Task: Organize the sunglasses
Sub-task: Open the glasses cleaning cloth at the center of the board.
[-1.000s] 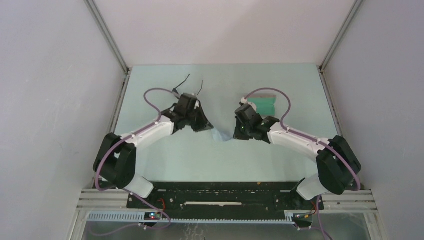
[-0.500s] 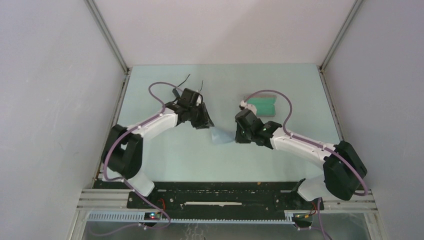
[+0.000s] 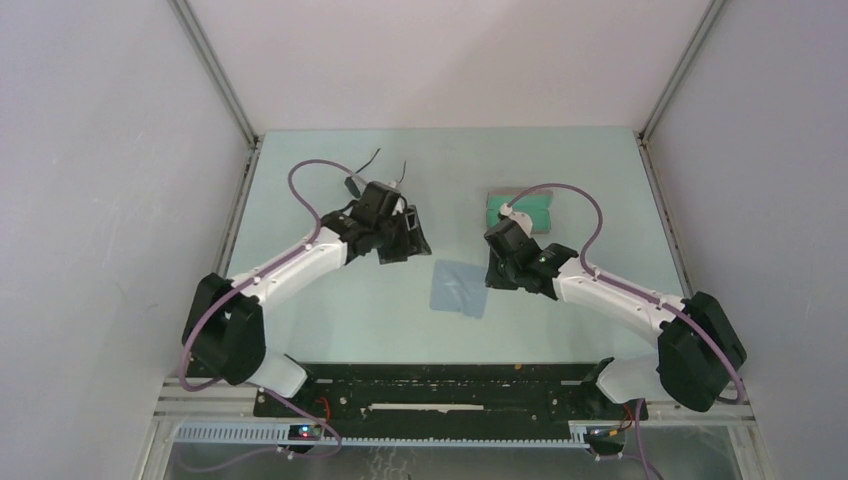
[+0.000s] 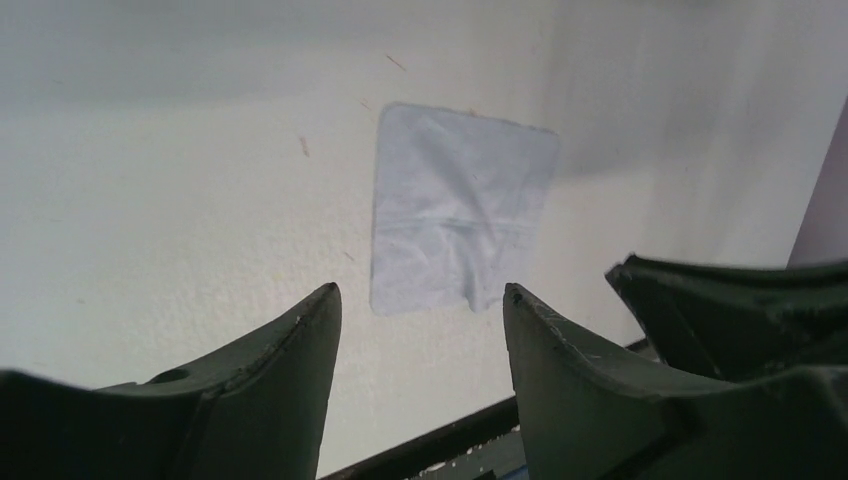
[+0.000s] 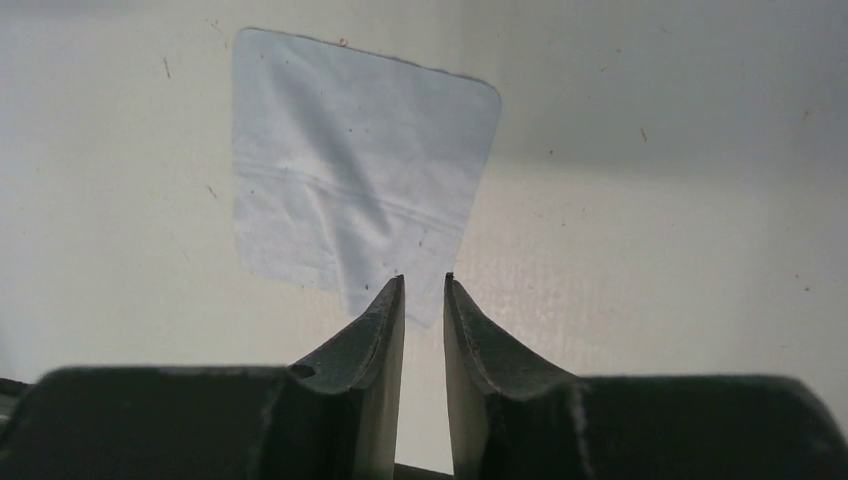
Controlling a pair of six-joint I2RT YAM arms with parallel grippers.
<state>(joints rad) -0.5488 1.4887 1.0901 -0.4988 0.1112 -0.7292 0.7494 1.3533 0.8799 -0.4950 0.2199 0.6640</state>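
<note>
The sunglasses [image 3: 367, 161] lie at the back left of the table; their thin black temple arms and one dark lens show past my left arm. A light blue cloth [image 3: 458, 288] [image 4: 455, 205] [image 5: 350, 170] lies spread flat on the table between the two arms. My left gripper [image 3: 412, 242] [image 4: 421, 292] hangs open above the cloth's upper left, nothing between its fingers. My right gripper [image 3: 492, 272] [image 5: 424, 278] hovers over the cloth's right edge with a narrow gap between its fingers and nothing in it. A grey case with green lining [image 3: 522, 210] lies open behind the right gripper.
White walls and metal frame posts [image 3: 215, 70] close in the table on three sides. The black base rail [image 3: 450, 385] runs along the near edge. The right gripper's body [image 4: 740, 310] shows at the right of the left wrist view.
Both grippers were shut on the cloth and held it up between them. They have opened and drawn apart, and the cloth now lies flat on the table.
</note>
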